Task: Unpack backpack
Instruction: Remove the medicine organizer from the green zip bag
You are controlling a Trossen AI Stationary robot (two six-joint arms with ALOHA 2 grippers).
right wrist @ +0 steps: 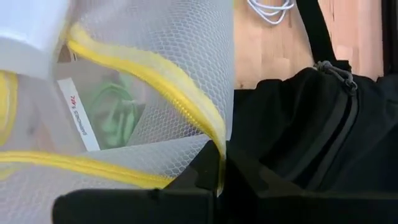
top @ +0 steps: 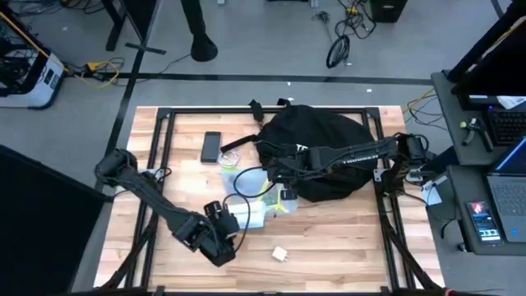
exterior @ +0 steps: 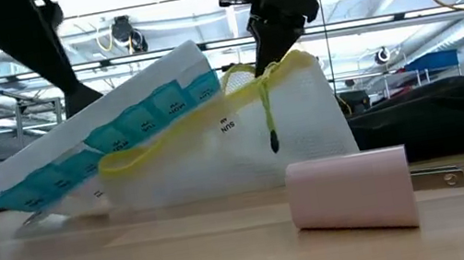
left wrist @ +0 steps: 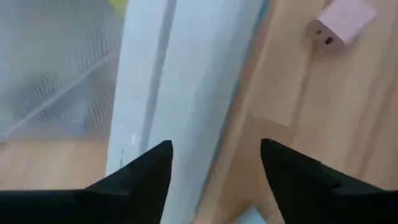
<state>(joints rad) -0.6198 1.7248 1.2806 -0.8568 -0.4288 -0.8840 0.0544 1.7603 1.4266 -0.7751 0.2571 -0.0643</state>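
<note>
With its jaws pinched shut on the yellow zipper edge of the white mesh pouch (right wrist: 155,74), the right gripper (top: 276,174) sits just right of frame centre in the high view, its arm reaching in from the right edge across the backpack (top: 320,148). In the low view that pouch (exterior: 243,138) hangs from the gripper at top centre with its bottom on the table, tilted, a zipper pull dangling. Left gripper (top: 223,247) is low and left of centre in the high view; jaws spread wide and holding nothing, straddling the pill organizer (left wrist: 168,93), which leans against the pouch, teal lids showing (exterior: 102,136). Pink charger block (exterior: 351,190) lies lower right of the pouch, apart from it. Backpack lies upper centre-right on the wooden table (top: 345,238), flat and dark. Black phone (top: 211,147) and coiled white cable (top: 232,156) sit left of the backpack
</note>
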